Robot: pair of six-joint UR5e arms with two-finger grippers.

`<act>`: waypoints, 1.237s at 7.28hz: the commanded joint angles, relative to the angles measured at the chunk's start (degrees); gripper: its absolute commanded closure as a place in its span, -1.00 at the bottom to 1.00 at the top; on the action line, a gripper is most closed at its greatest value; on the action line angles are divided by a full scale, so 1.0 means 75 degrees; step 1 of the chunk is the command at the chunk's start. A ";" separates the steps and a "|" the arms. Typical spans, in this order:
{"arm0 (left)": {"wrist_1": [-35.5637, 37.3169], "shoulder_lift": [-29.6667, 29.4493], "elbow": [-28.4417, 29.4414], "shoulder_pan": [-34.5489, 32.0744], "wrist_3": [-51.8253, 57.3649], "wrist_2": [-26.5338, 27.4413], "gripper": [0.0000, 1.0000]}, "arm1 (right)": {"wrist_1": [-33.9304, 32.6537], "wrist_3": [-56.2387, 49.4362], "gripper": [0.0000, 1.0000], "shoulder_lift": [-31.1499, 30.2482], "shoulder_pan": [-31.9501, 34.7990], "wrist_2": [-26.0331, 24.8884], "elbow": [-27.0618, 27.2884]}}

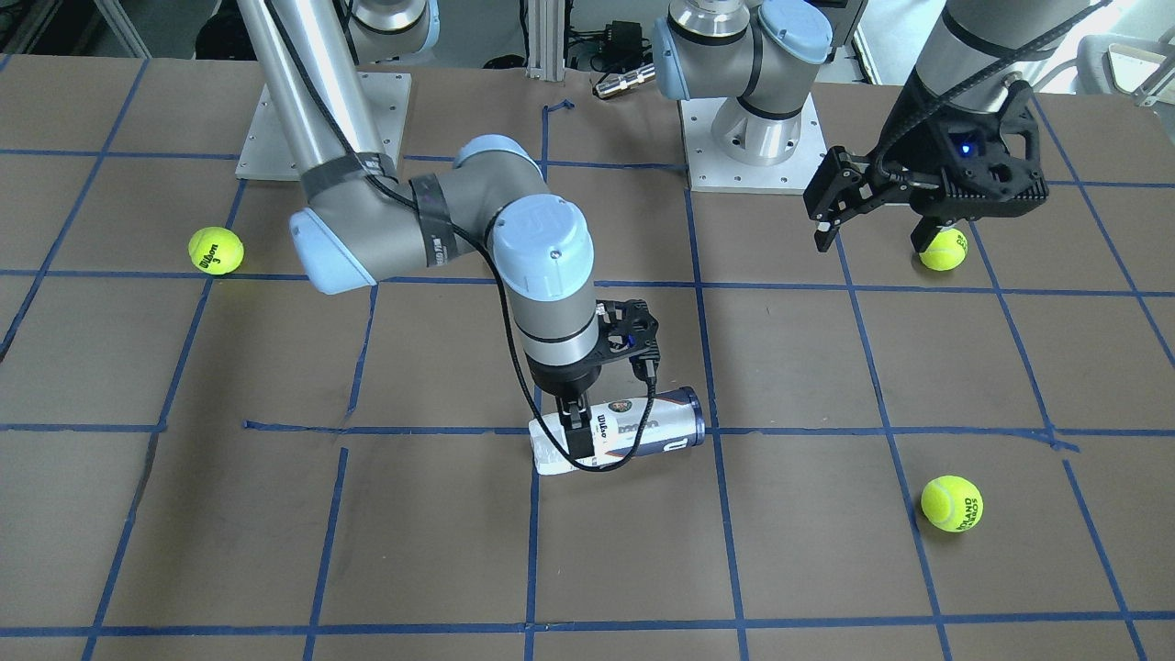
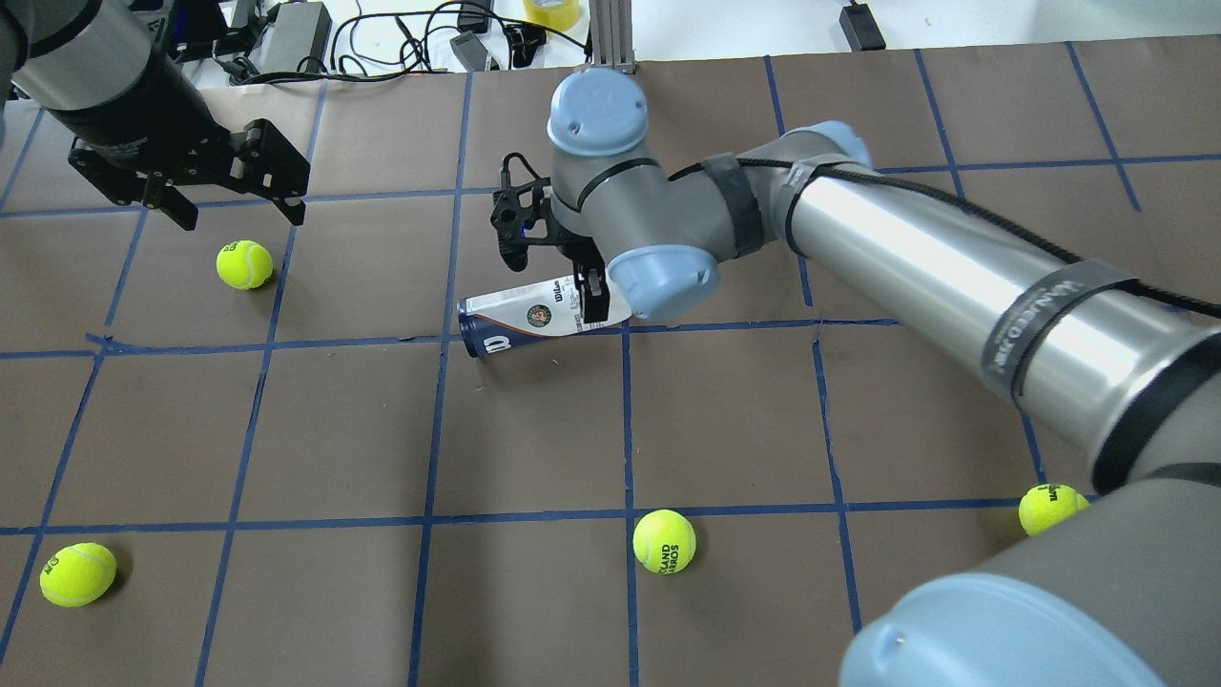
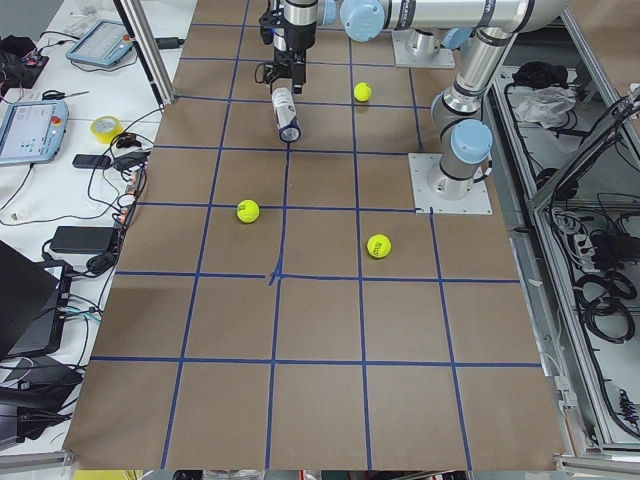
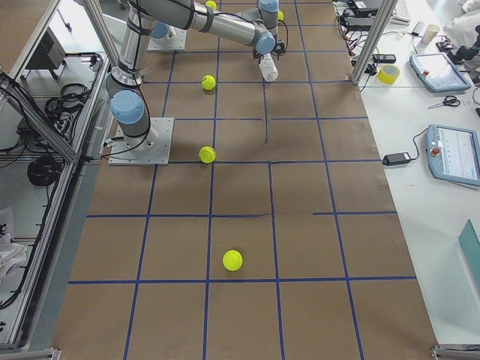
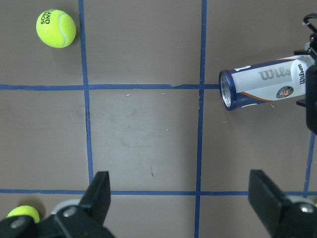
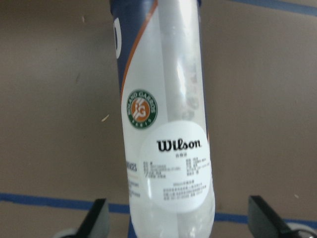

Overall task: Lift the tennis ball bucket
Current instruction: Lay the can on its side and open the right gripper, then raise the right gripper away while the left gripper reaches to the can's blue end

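The tennis ball bucket [image 1: 643, 427] lies on its side near the table's middle, a clear tube with a white and navy Wilson label and a navy rim. It also shows in the overhead view [image 2: 520, 320] and the left wrist view [image 5: 262, 84]. My right gripper [image 1: 574, 418] is down over its clear end, also seen from overhead [image 2: 589, 291]. In the right wrist view the tube [image 6: 168, 124] lies between my open fingers [image 6: 96, 220], with gaps on both sides. My left gripper [image 2: 240, 218] hangs open and empty above the table, far to the tube's left.
Several yellow-green tennis balls lie loose: one [image 2: 244, 263] just below my left gripper, one [image 2: 78, 573] at the near left, one [image 2: 664, 541] near the front middle, one [image 2: 1051, 509] by my right arm. Cables and devices [image 2: 286, 38] lie beyond the table's far edge.
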 commanded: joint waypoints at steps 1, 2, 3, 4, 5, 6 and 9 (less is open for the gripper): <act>0.0000 -0.0025 -0.0030 -0.0024 0.0015 -0.0037 -1.00 | 0.1860 0.0050 -1.00 -0.1159 -0.0996 0.0152 -0.0153; 0.0058 -0.0037 -0.0100 0.0034 0.0004 -0.0431 -1.00 | 0.2609 0.0050 -1.00 -0.1663 -0.1453 0.0163 -0.0106; 0.0082 -0.0014 -0.0228 0.0081 0.0015 -0.0493 -1.00 | 0.2779 0.0329 -1.00 -0.2108 -0.1864 0.0430 -0.0106; 0.0175 -0.0165 -0.0276 0.0093 -0.0008 -0.0540 -1.00 | 0.2780 0.1155 -1.00 -0.2356 -0.2205 0.0642 -0.0094; 0.0582 -0.0363 -0.0532 0.0105 0.0062 -0.1202 -1.00 | 0.2769 0.1697 -1.00 -0.2394 -0.2440 0.0644 -0.0094; 0.1479 -0.0597 -0.1068 0.0117 0.0190 -0.1696 -1.00 | 0.2780 0.2584 -1.00 -0.2591 -0.2489 0.0563 -0.0140; 0.3069 -0.1499 -0.1917 0.0129 0.0414 -0.2632 -1.00 | 0.3585 0.5256 -1.00 -0.3539 -0.2524 -0.0732 -0.0048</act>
